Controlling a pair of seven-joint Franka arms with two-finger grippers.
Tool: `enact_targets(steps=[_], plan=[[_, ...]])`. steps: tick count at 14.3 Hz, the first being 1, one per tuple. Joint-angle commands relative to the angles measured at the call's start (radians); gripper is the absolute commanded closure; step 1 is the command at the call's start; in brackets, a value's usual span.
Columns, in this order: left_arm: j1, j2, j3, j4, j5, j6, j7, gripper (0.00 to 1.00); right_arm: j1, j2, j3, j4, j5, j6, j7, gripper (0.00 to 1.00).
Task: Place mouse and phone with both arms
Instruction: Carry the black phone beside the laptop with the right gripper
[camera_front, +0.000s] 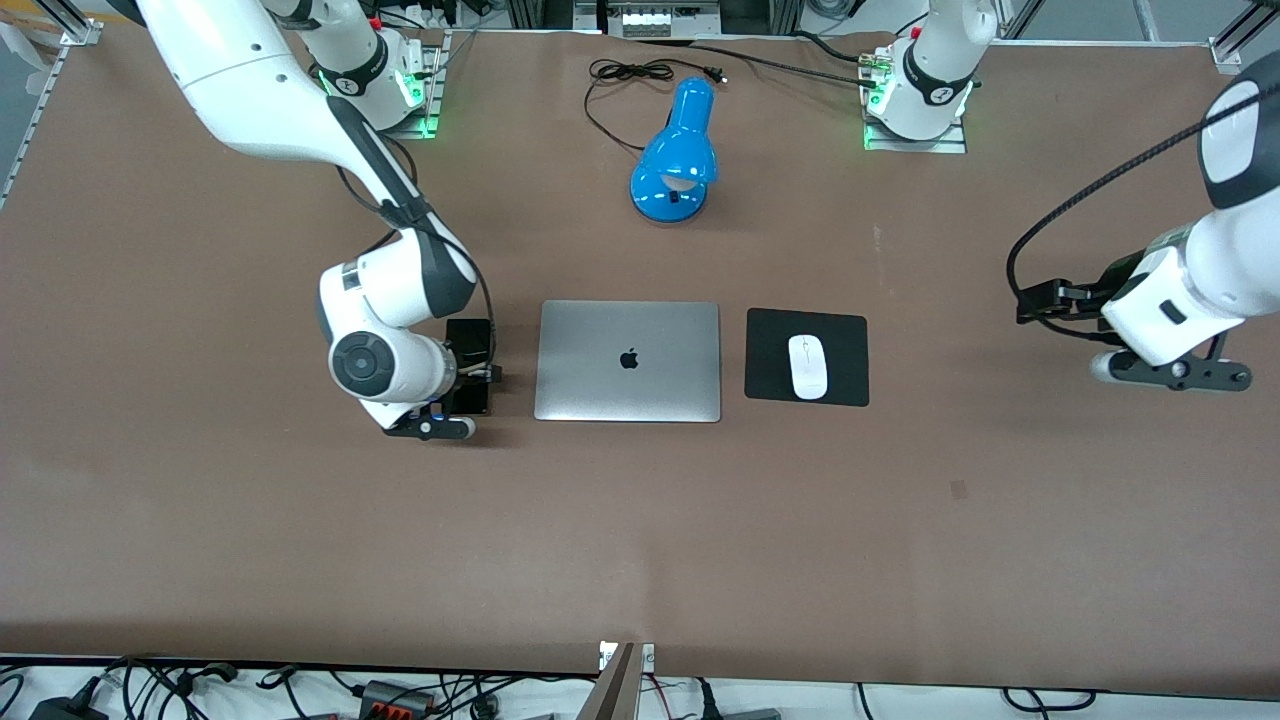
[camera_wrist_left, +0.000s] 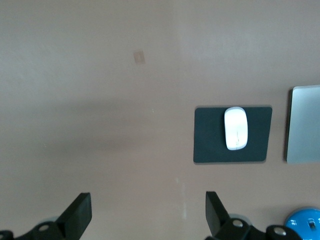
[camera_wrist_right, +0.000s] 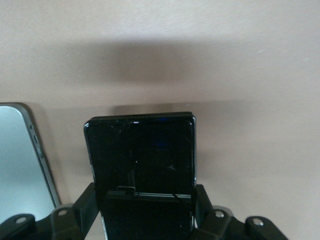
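The white mouse (camera_front: 808, 366) lies on the black square pad (camera_front: 850, 330), beside the laptop toward the left arm's end; both show in the left wrist view, the mouse (camera_wrist_left: 236, 128) on the pad (camera_wrist_left: 210, 145). My left gripper (camera_front: 1170, 372) is open and empty, up over bare table near the left arm's end, its fingers spread wide (camera_wrist_left: 147, 215). The black phone (camera_front: 470, 338) sits beside the laptop toward the right arm's end. My right gripper (camera_front: 468, 380) is shut on the phone (camera_wrist_right: 140, 150), a finger against each long edge (camera_wrist_right: 145, 210), low at the table.
A closed silver laptop (camera_front: 628, 360) lies mid-table between phone and pad; its edge shows in the right wrist view (camera_wrist_right: 20, 160). A blue desk lamp (camera_front: 677, 150) with a black cord lies farther from the front camera, between the arm bases.
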Motion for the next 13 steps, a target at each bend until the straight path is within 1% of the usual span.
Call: enact_targets(steps=[1, 3, 4, 6, 8, 10, 11, 13], plan=[[-0.010, -0.249, 0.034, -0.268, -0.018, 0.167, 0.007, 0.00, 0.017, -0.002, -0.004, -0.038, 0.009, 0.052, 0.024, 0.78], [-0.007, -0.273, 0.032, -0.270, -0.012, 0.135, 0.018, 0.00, 0.030, -0.007, -0.006, -0.049, 0.009, 0.056, 0.055, 0.78], [-0.005, -0.296, 0.031, -0.271, -0.012, 0.062, 0.024, 0.00, 0.040, -0.007, -0.006, -0.049, 0.004, 0.056, 0.075, 0.78], [-0.003, -0.292, 0.023, -0.265, -0.012, 0.032, 0.030, 0.00, 0.060, -0.007, -0.007, -0.058, 0.004, 0.072, 0.102, 0.78], [-0.009, -0.275, 0.021, -0.251, -0.010, 0.029, 0.024, 0.00, 0.062, -0.007, -0.009, -0.084, 0.001, 0.115, 0.110, 0.78], [-0.002, -0.226, 0.021, -0.189, -0.010, 0.017, 0.026, 0.00, 0.062, -0.008, -0.009, -0.102, 0.001, 0.135, 0.115, 0.78], [-0.002, -0.215, 0.023, -0.161, -0.012, -0.015, 0.026, 0.00, 0.062, -0.008, -0.009, -0.102, -0.001, 0.135, 0.124, 0.78], [-0.002, -0.189, 0.031, -0.130, -0.012, -0.029, 0.030, 0.00, 0.063, -0.010, -0.009, -0.110, -0.001, 0.139, 0.126, 0.77]])
